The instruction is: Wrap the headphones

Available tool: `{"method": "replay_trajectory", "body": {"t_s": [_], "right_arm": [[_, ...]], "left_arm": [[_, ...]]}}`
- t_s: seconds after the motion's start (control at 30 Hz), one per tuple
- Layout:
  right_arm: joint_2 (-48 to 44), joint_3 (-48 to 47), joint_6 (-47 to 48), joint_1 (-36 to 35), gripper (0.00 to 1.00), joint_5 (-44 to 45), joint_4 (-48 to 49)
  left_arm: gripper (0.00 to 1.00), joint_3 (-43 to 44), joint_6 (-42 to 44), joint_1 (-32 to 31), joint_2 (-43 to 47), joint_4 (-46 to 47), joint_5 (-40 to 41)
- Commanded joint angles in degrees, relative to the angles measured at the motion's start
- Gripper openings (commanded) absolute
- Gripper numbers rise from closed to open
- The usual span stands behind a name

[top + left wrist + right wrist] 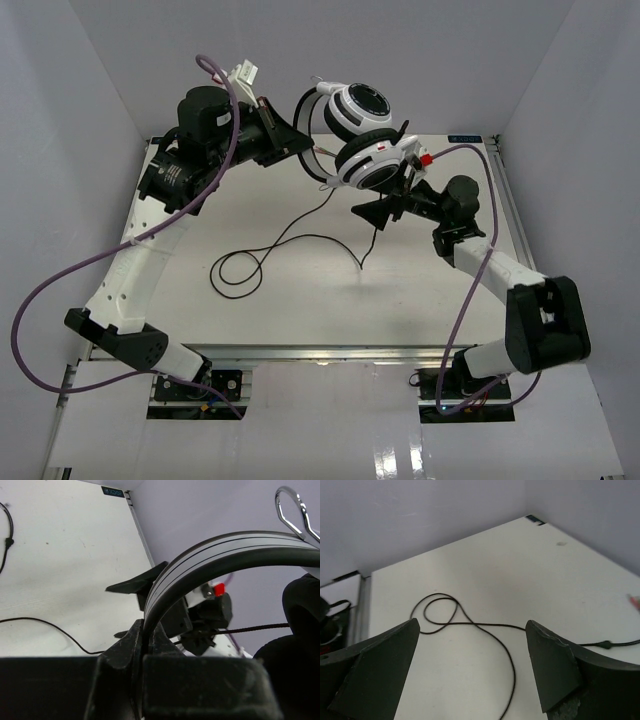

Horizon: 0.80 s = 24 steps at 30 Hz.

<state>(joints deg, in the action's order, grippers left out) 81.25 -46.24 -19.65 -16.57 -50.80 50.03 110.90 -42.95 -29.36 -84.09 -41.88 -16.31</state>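
The left tool (145, 640) pinched the headband, holding the headphones (362, 135) aloft over the bench (300, 300). The right tool (472, 665) hung spread just beneath the earcups, nearer the cord (270, 250) trailing down and leftward to its loop.

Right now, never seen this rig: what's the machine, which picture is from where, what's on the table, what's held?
Two robot arms are bolted at the near edge of a white table. One picture looks down from above and behind them; the other two come from cameras on each wrist. The left tool is shut on the headband of the headphones, holding them up in the air. Their thin black cord hangs down and loops on the table. The right tool is open and empty, above the cord.
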Motion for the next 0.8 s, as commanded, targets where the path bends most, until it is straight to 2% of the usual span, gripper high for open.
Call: {"method": "replay_trajectory", "body": {"t_s": [0.0,0.07,0.17,0.27,0.4,0.43,0.5,0.57,0.63,0.7,0.77], "right_arm": [[-7.0,-2.0,20.6,2.9,0.92,14.3,-22.2],[-8.6,0.1,20.7,4.3,0.93,13.3,-22.2],[-10.6,1.9,24.2,5.0,0.91,4.9,-22.5],[-10.7,1.9,28.6,5.5,0.90,-8.3,-22.6],[-10.5,0.0,33.0,5.5,0.90,-7.9,-25.6],[-10.3,-0.8,32.8,5.7,0.90,-10.1,-25.7],[-9.8,-1.5,32.1,5.9,0.90,-17.6,-25.0],[-9.8,-1.5,30.6,5.7,0.91,-29.1,-22.0],[-10.5,-1.3,31.3,5.0,0.91,-32.4,-21.4],[-10.7,-2.6,36.9,5.1,0.91,-31.2,-27.9],[-10.5,-5.1,49.2,4.8,0.91,-28.7,-43.2]], "left_arm": [[0.00,2.9,0.5,0.0,2.7,-0.2,3.7],[0.00,2.6,1.1,-0.1,2.9,-0.3,4.6],[0.00,2.2,1.2,0.0,3.3,-0.1,5.1],[0.00,2.5,1.3,0.0,3.6,-0.3,5.0],[0.00,4.1,1.3,0.0,3.6,-1.3,5.0],[0.00,4.3,1.3,0.0,3.6,-1.5,5.0],[0.00,5.3,1.7,0.0,3.4,-1.9,5.2],[0.00,5.9,2.1,0.0,3.2,-2.6,5.8],[0.00,5.9,2.6,0.0,3.2,-3.0,6.2],[0.00,5.7,2.9,0.0,3.3,-3.1,6.5],[0.00,5.7,3.1,0.0,3.1,-3.0,6.3]]}}
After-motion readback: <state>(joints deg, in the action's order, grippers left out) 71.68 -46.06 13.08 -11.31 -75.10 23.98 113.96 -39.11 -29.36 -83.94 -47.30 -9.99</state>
